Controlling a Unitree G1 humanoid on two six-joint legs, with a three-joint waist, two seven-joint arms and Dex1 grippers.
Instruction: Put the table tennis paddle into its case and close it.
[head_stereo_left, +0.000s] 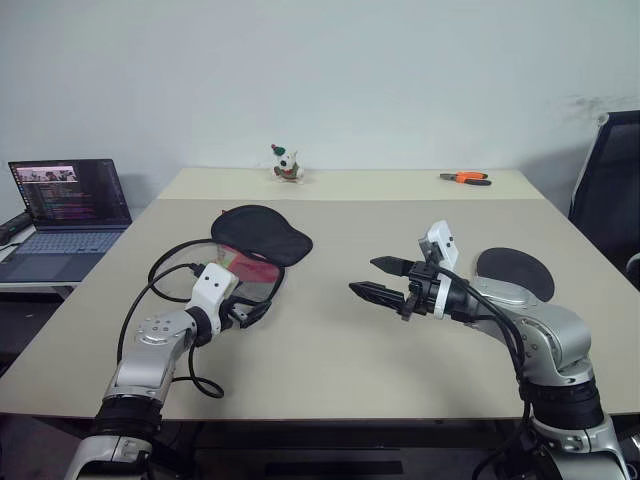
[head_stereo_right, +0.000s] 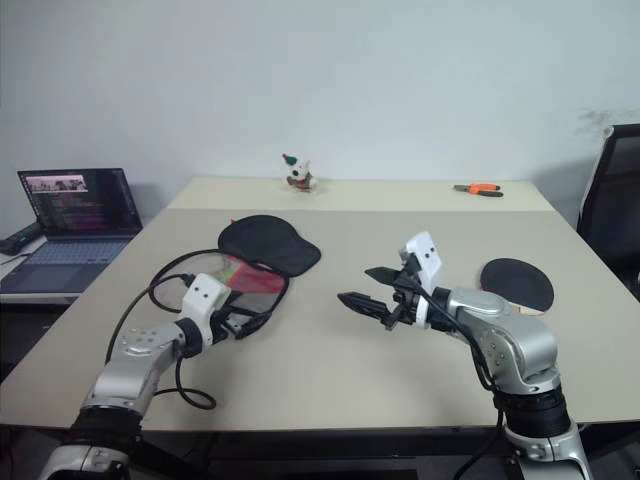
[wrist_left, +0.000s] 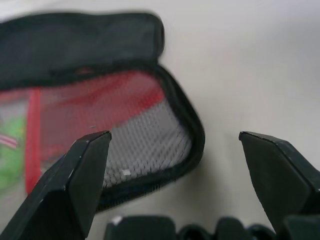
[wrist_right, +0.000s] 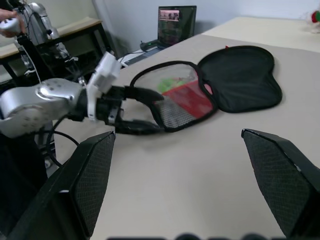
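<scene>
Both pincers hover spread and empty: the left pincer (head_stereo_right: 250, 322) at the near rim of the case (head_stereo_left: 262, 236), the right pincer (head_stereo_left: 378, 278) mid-surface. That case lies unzipped, flap thrown back, something green inside; the table tennis paddle (head_stereo_left: 514, 273) lies flat well apart, beyond the right arm.

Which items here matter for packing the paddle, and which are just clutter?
Job: paddle, on the table by the right arm; case, lying open by the left hand.
Clutter: laptop, toy figure, pliers, chair.
</scene>
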